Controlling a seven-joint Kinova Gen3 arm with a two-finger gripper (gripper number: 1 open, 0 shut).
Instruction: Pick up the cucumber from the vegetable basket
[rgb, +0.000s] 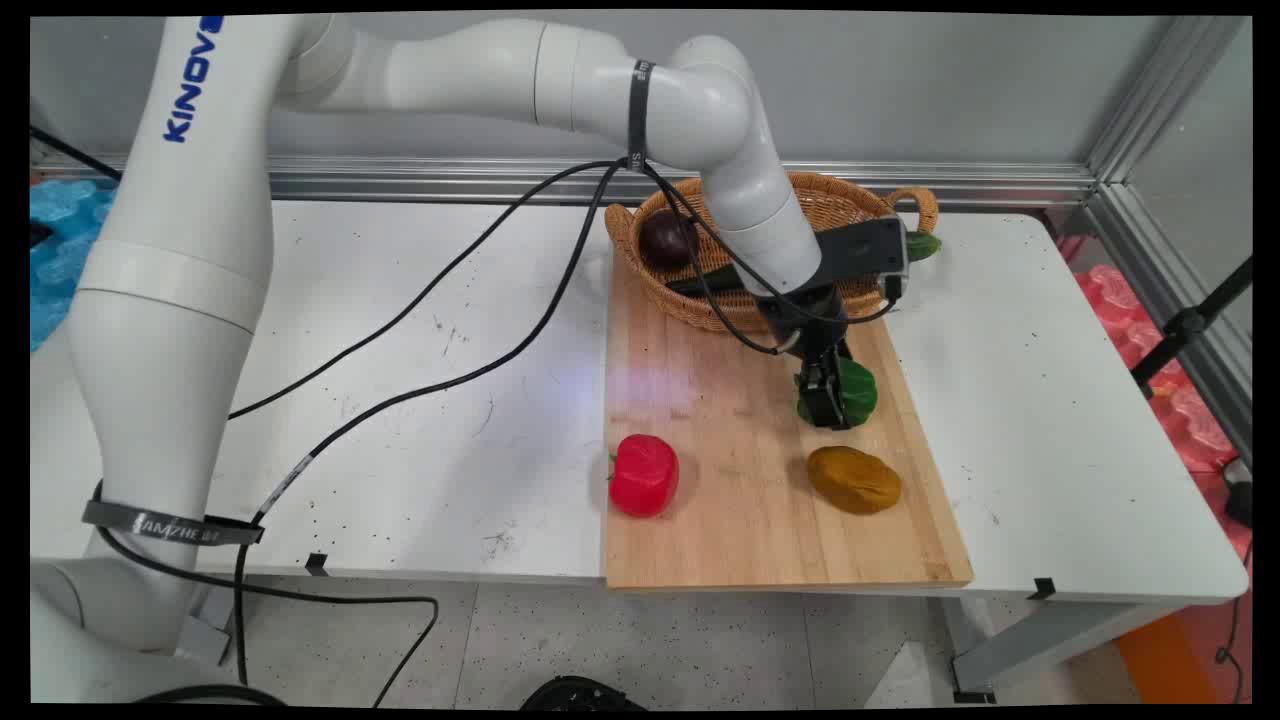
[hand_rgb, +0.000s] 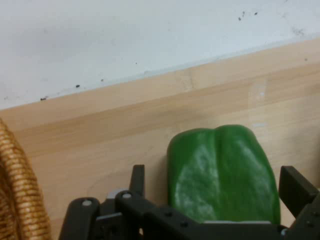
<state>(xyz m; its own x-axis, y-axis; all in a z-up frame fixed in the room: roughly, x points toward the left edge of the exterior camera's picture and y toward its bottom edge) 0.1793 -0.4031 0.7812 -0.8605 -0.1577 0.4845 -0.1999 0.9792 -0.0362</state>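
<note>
Main view: the black hand (rgb: 828, 400) is lowered over a green pepper (rgb: 852, 390) on the wooden board (rgb: 740, 520), near the basket (rgb: 830, 205). Hand view: fingers (hand_rgb: 137, 179) spread apart, straddling the pepper, not yet clamped.

green pepper (hand_rgb: 222, 175) between end effector (hand_rgb: 215, 187) fingers, wooden board (hand_rgb: 125, 125)

the main view looks down from above the table's (rgb: 420, 400) near side, across it to the wall behind. the hand view rides on the gripper (hand_rgb: 215, 200), looking close along its fingers at the wooden board (hand_rgb: 125, 125). both views share the green pepper (rgb: 855, 390) (hand_rgb: 222, 175), the board (rgb: 750, 500) and the basket's (rgb: 840, 205) (hand_rgb: 20, 200) edge.
</note>
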